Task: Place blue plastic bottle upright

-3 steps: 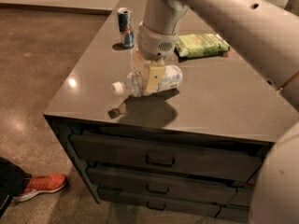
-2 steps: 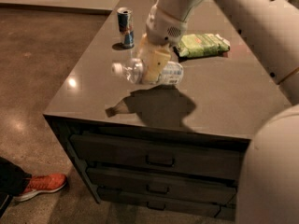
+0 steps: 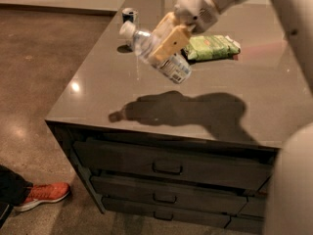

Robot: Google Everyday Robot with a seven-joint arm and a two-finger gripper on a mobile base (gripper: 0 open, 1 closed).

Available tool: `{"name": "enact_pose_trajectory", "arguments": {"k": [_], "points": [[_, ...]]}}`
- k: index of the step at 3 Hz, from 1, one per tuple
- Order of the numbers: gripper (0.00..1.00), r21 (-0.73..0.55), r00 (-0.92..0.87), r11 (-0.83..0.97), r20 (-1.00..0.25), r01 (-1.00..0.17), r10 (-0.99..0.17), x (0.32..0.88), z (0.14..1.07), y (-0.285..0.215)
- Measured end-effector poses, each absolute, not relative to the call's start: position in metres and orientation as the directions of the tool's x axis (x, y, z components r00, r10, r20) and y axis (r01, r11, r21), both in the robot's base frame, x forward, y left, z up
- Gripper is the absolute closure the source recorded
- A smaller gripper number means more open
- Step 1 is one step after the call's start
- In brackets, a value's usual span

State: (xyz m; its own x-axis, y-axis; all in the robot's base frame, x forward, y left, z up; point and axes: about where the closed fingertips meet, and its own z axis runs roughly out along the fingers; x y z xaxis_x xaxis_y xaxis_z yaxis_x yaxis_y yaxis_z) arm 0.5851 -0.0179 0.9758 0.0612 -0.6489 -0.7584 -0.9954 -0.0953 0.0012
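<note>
The gripper (image 3: 168,42) hangs above the far middle of the surface (image 3: 98,97), its jaws closed tight across the middle of the bottle (image 3: 142,40). The bottle is in the air, clear of the surface, tilted with its white cap up to the left and its labelled end down to the right. Its shadow (image 3: 181,109) lies nearer on the surface. A can (image 3: 129,14) stands at the far left, behind the cap. A green packet (image 3: 212,47) lies to the right. A red shoe (image 3: 44,194) is on the floor (image 3: 39,82), near left.

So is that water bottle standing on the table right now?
No, the gripper holds the blue plastic bottle tilted in the air above the table.
</note>
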Motion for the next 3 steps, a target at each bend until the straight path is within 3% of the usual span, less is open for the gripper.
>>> {"name": "enact_pose_trajectory", "arguments": {"k": [1,3], "points": [[1.0,0.057,-0.071,0.042,-0.86,-0.997,-0.506,0.587,0.987,-0.032],[1.0,0.166,-0.233,0.282,-0.946,-0.945,-0.224,0.594,0.975,-0.058]]}}
